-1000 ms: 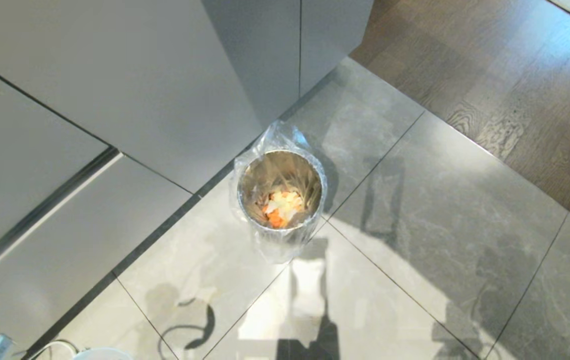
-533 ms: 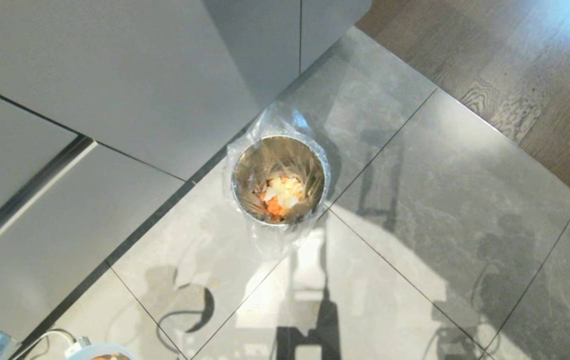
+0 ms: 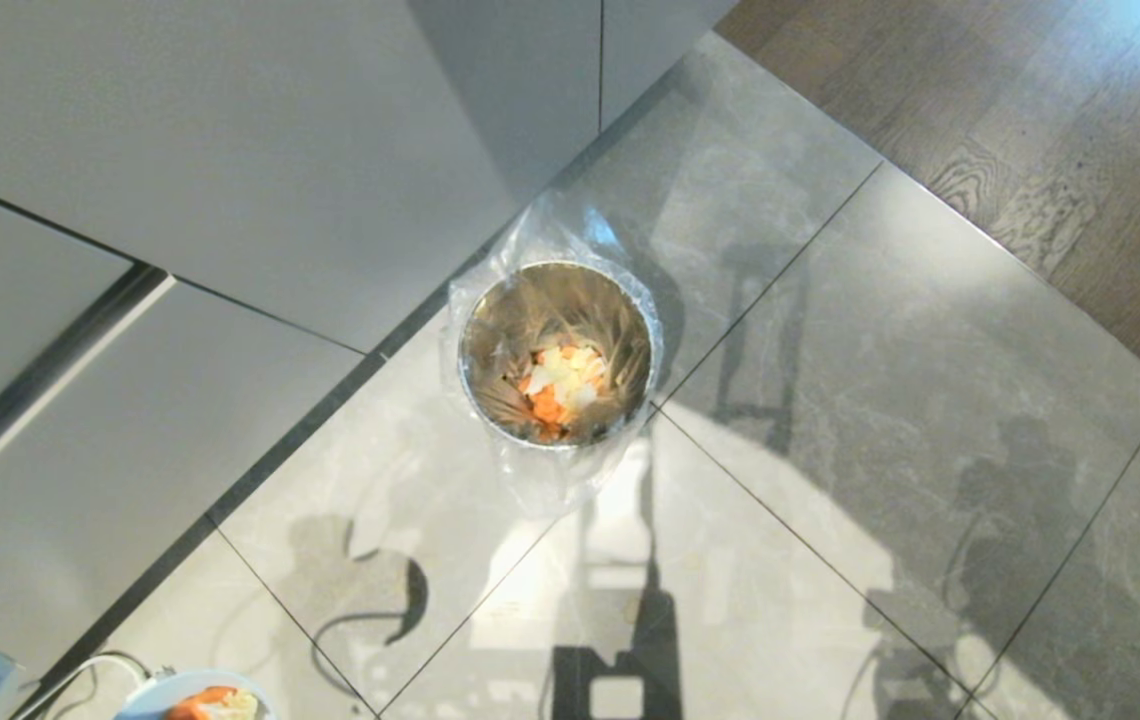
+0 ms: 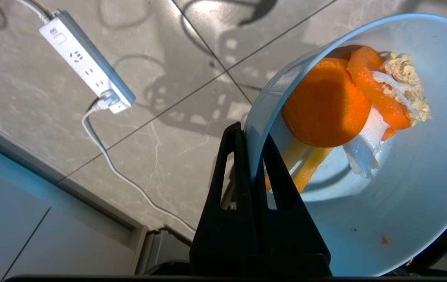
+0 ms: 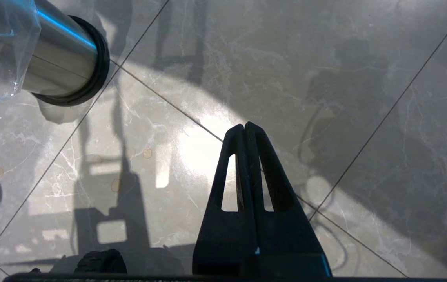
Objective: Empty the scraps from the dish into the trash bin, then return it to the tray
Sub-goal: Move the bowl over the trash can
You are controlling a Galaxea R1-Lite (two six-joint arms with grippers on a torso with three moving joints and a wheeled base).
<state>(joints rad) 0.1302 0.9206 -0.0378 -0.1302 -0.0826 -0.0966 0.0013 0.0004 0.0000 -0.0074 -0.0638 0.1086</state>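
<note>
My left pincer (image 4: 251, 156) grips the rim of the small round light-blue plastic-looking dish (image 4: 384, 196), 1 finger inside, 1 outside. It holds orange and pale vegetable scraps (image 4: 349, 105), short of the shiny cylindrical metal trash bin (image 3: 556, 350). The dish appears rigid, smooth and slippery, so I judge a rim hold best. My right pincer (image 5: 245, 129) is closed, empty.

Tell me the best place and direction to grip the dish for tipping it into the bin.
Grip the dish by its thin rim, one finger inside and one outside, coming from the side away from the scraps. The left end effector already pinches the rim this way, probably sound for tipping.
</note>
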